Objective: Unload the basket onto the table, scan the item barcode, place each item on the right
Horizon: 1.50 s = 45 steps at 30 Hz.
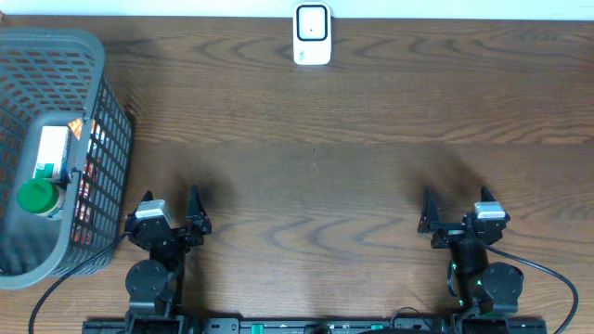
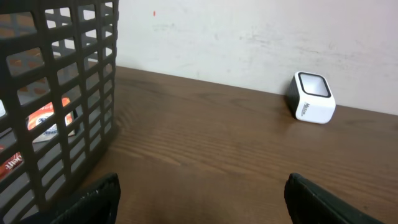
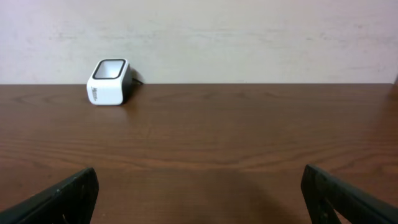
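Your left hand [image 1: 170, 206] and right hand [image 1: 455, 211] sit at the table's [image 1: 316, 167] near edge, jaws spread, holding nothing. Scanner [image 1: 312, 34] at far edge, basket [image 1: 111, 130] at left edge.

Wooden table [image 1: 325, 167]; glossy, probably plastic scanner [image 1: 312, 34].

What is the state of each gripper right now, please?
Left gripper: open, holding nothing.
Right gripper: open, holding nothing.
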Each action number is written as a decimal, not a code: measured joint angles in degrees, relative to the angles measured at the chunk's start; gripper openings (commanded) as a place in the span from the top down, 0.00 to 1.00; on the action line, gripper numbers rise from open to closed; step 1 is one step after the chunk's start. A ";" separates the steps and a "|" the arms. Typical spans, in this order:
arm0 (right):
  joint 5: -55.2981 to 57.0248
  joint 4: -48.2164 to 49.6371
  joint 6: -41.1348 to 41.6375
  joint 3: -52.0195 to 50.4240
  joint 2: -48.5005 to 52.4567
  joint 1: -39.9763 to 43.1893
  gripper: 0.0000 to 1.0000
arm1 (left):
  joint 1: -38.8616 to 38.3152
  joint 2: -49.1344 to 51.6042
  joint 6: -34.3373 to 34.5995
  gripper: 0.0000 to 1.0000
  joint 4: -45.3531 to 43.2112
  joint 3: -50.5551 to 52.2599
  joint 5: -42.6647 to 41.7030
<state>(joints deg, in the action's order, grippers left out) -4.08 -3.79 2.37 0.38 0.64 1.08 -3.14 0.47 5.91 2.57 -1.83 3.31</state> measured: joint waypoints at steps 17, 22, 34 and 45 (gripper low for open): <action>0.02 0.00 0.00 0.02 0.00 -1.16 0.01 | 0.00 0.00 0.00 0.15 0.00 0.00 0.00; 0.02 0.00 0.00 0.02 0.00 -1.16 0.01 | 0.00 0.00 0.00 0.15 0.00 0.00 0.00; 0.02 0.00 0.00 0.02 0.00 -1.16 0.01 | 0.00 0.00 0.00 0.15 0.00 0.00 0.00; 0.02 0.00 0.00 0.02 0.00 -1.16 0.01 | 0.00 0.02 0.00 0.15 0.09 0.00 -1.79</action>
<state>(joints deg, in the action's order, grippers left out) -4.05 -3.79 2.37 0.40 0.64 -0.08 -3.14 0.49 5.91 2.66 -1.83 1.52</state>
